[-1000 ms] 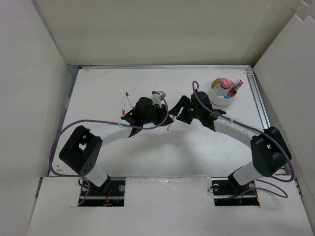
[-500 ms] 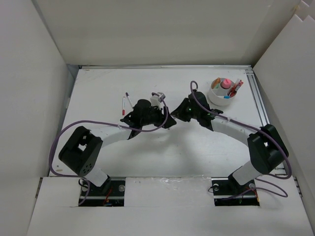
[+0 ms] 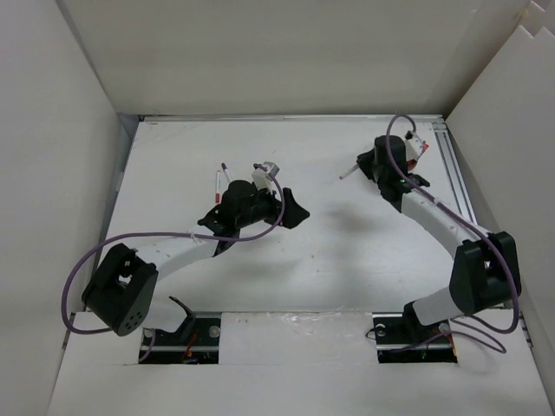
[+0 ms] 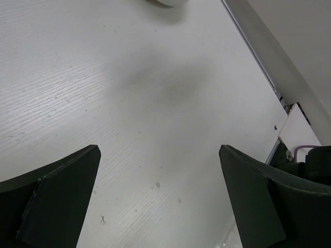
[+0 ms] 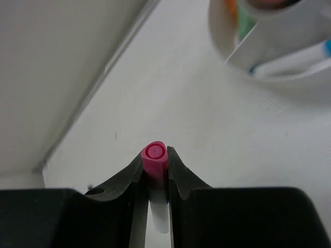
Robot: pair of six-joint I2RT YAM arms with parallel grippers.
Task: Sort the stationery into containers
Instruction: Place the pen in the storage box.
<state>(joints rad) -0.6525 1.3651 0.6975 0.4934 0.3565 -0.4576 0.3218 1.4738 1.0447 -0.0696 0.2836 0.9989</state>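
Pink-capped white pen (image 5: 154, 152) pinched in right hand (image 5: 155, 161), held near divided white cup (image 5: 217, 31) at far right of bench (image 3: 347, 251). Left hand (image 4: 159, 155) spread over bench centre. Two pens (image 3: 218, 184) left lying far left.

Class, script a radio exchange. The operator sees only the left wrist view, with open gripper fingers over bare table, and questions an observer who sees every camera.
Operator: Is the right gripper carrying anything?
Observer: Yes, it is shut on a pink-capped white pen.
Operator: Where is the cup from there?
Observer: Just ahead of that gripper, with a blue-tipped marker inside.
Operator: Is anything left for my left gripper?
Observer: A red-and-white pen and a thin pen lie on the table, just beside your arm's wrist.
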